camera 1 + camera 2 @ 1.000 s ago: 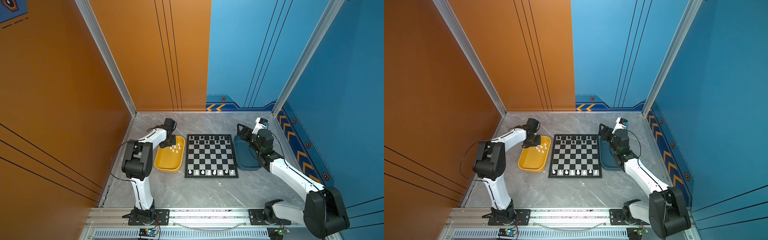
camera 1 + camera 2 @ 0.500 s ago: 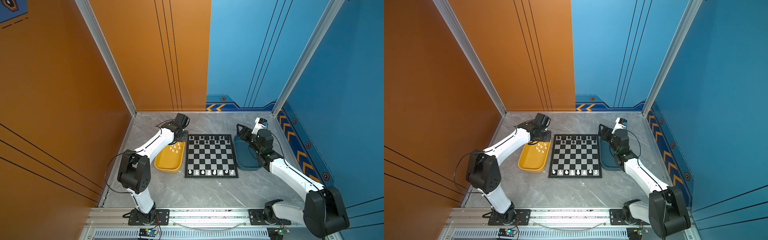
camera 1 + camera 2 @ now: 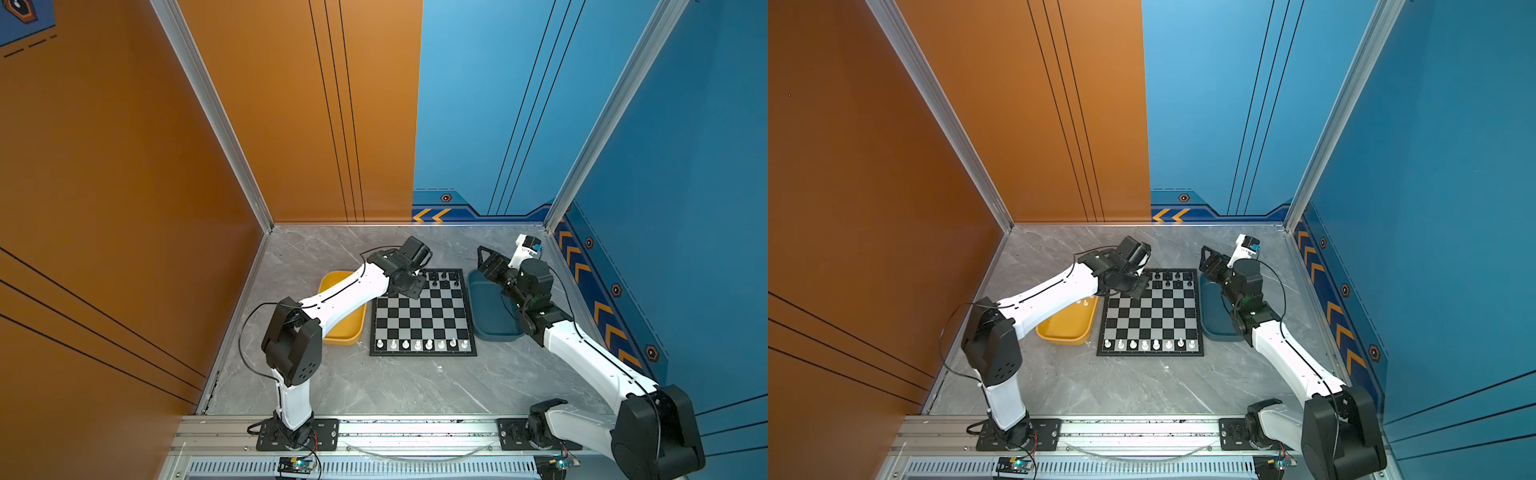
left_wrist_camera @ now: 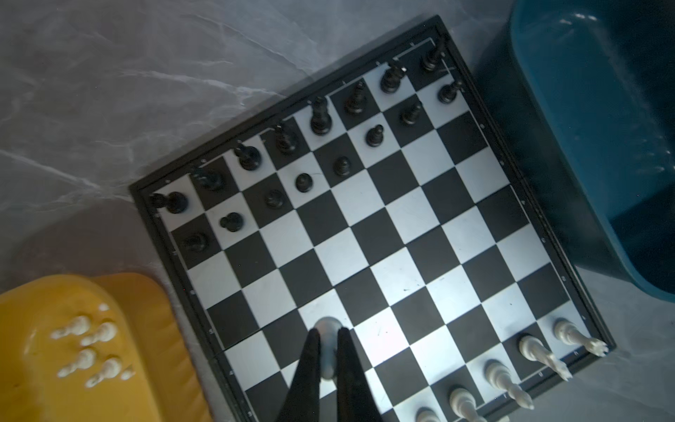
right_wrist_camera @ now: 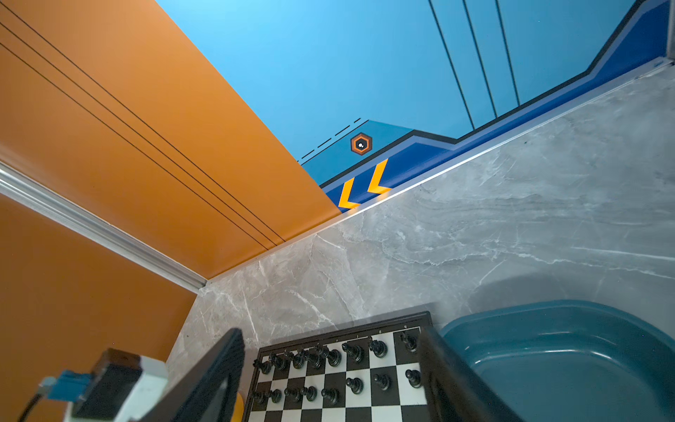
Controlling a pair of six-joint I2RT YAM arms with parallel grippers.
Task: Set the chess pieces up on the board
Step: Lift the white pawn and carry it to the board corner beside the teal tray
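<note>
Board (image 3: 422, 316) sits mid-frame on the grey desk (image 3: 374, 386) in both top views. Black pieces (image 4: 320, 118) are lined up in two rows of eight, running diagonally from left to upper right in the left wrist view. That's the top edge of the board in a top view, where my arm covers part of them. White back row (image 3: 417, 344), eight pcs, stands along the board's bottom edge.

My left fingers (image 4: 312, 350) are clamped on one white piece (image 4: 326, 325) w/ a round top, at bottom centre of the left wrist view and over the board's squares. Can't tell if its base touches the board. From above, that hand hangs over the board's upper-left corner.

Loose white pieces (image 4: 100, 333) stand upright in the yellow tray (image 3: 345, 332), just left of the board. My left arm crosses over that tray.

My right fingers (image 5: 222, 369) are spread wide w/ nothing between them. They frame the black rows at the bottom of the right wrist view. In a top view they hover at the upper end of the dark blue tray (image 3: 490, 318), just right of the board. Can't make out any pcs in that tray.
</note>
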